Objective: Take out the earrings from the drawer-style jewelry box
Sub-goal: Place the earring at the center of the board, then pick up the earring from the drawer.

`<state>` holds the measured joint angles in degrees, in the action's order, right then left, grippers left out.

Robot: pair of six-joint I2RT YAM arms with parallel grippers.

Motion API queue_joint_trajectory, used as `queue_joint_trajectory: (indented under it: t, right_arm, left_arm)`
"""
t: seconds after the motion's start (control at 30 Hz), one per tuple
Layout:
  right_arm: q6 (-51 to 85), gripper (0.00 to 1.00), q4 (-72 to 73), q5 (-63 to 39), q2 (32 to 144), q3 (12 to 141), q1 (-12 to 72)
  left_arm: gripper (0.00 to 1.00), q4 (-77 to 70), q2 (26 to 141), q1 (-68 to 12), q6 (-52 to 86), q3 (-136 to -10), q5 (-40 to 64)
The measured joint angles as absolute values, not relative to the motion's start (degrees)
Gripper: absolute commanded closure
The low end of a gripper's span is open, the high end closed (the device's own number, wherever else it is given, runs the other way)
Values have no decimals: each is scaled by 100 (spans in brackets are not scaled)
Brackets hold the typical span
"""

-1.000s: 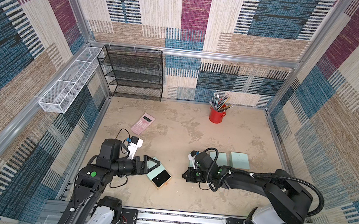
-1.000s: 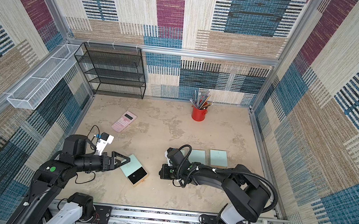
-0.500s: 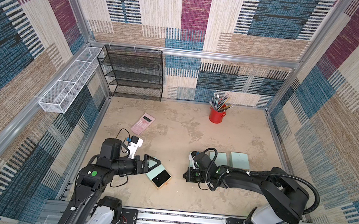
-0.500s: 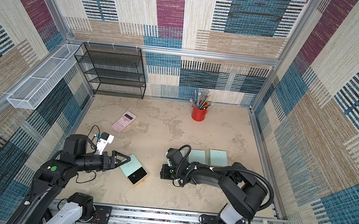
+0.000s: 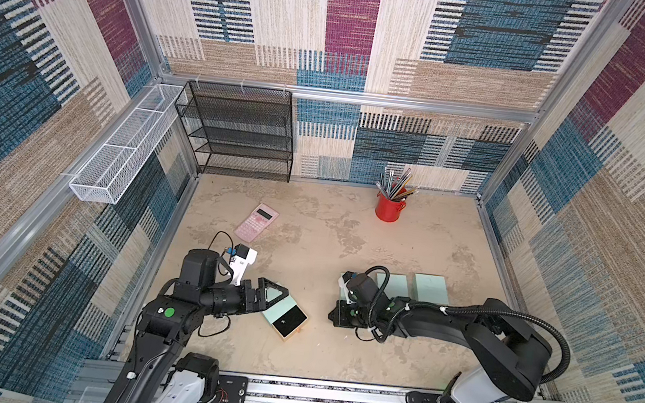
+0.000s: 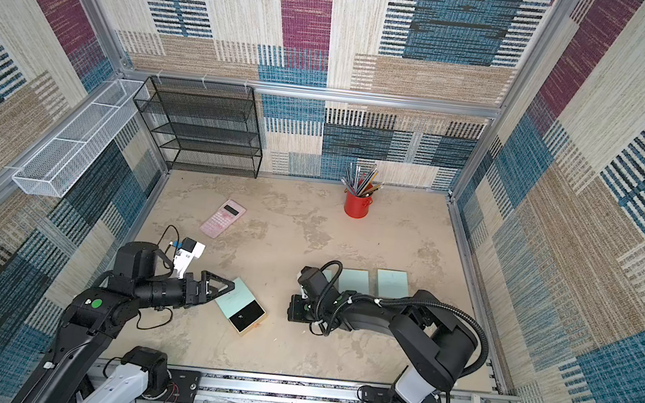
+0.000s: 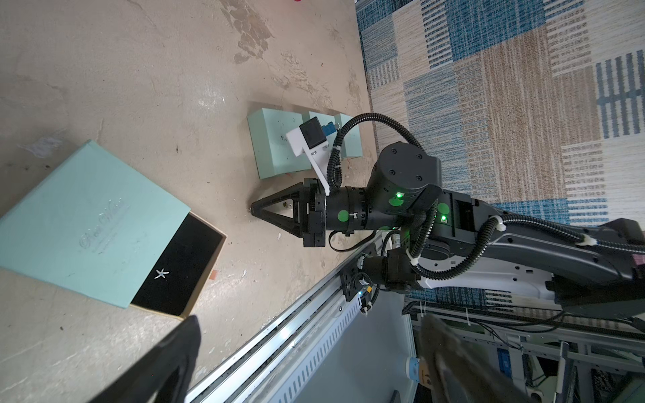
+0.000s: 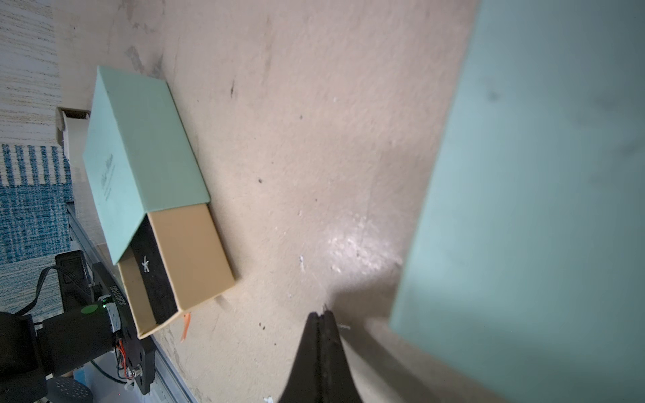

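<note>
Currently, the left gripper (image 5: 273,299) stands wide open at the closed end of the jewelry box (image 5: 284,315). It hovers idle in the air, well above the worktop; it is not bracing the box. The drawer (image 7: 178,265) projects from the opposite end, which exposes its black lining. One star-shaped piece of the earrings (image 7: 161,274) lies there. The right gripper (image 8: 321,315) is fully closed, tips down at the worktop (image 5: 329,232), well apart from the jewelry box on its drawer side. A thin sliver shows at those tips; you cannot confirm it as an earring.
</note>
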<state>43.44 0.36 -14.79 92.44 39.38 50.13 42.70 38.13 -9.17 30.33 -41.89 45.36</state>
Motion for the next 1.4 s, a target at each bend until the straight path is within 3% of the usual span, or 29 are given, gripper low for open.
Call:
queue_joint_trajectory:
  t: [0.27,0.7,0.83,1.4]
  right_arm:
    - [4346,85,12,-1483,9109,3935,5013]
    - [4180,83,-154,-1610,8493,4388,5089]
    - [3896,83,-113,-1857,8903,4952,5336]
    - [3531,78,102,-2665,10453,5741,5815]
  left_arm:
    - [1,4270,3813,-917,3039,-4187,4536]
    - [1,4303,3575,-917,3402,-4029,4477]
    - [2,4456,3085,-917,3892,-3769,4342]
    - [1,4545,3041,-917,4633,-3288,3553]
